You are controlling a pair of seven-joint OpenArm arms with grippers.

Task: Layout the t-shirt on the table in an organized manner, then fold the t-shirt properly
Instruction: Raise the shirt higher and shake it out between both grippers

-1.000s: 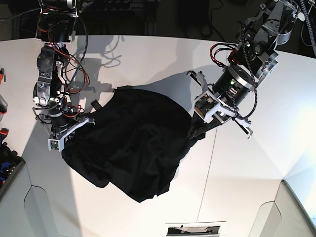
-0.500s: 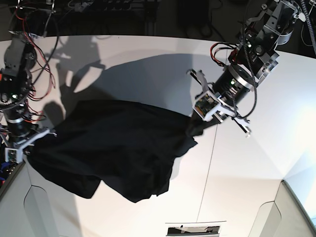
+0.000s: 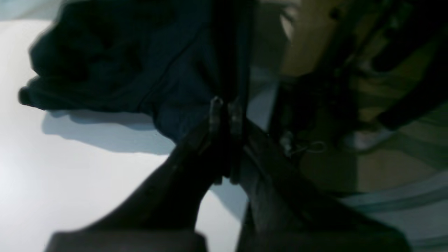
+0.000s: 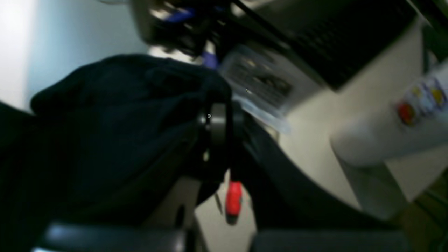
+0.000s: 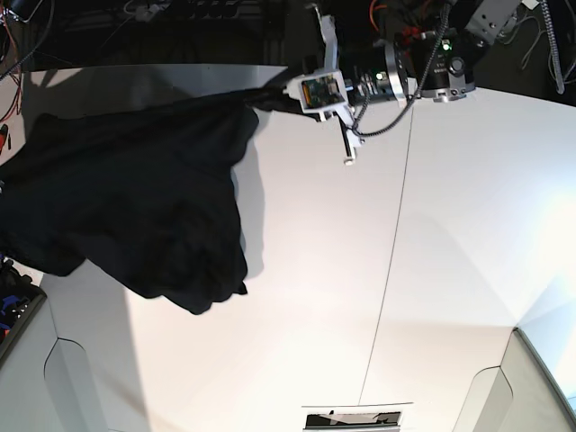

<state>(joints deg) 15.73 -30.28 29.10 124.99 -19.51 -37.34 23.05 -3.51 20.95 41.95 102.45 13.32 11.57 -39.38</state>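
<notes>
Black t-shirt [image 5: 135,202] stretched above the table [image 5: 360,270], pinched by left gripper [image 5: 270,97], right gripper [image 4: 224,129] clamped on cloth, shirt's left edge cut off, print hidden.

Left arm [image 5: 423,76]: black-and-silver housing, white end effector [image 5: 270,97] bracket, black coiled cable, red wires.

The base view looks down at a slant from high above the wide white bench [image 5: 450,270], taking in most of the large black cloth t-shirt [image 5: 135,207]. Each wrist view sits close behind its own fingers, blurred, facing along them into that t-shirt [image 3: 115,66] [image 4: 105,140], which all views share.
</notes>
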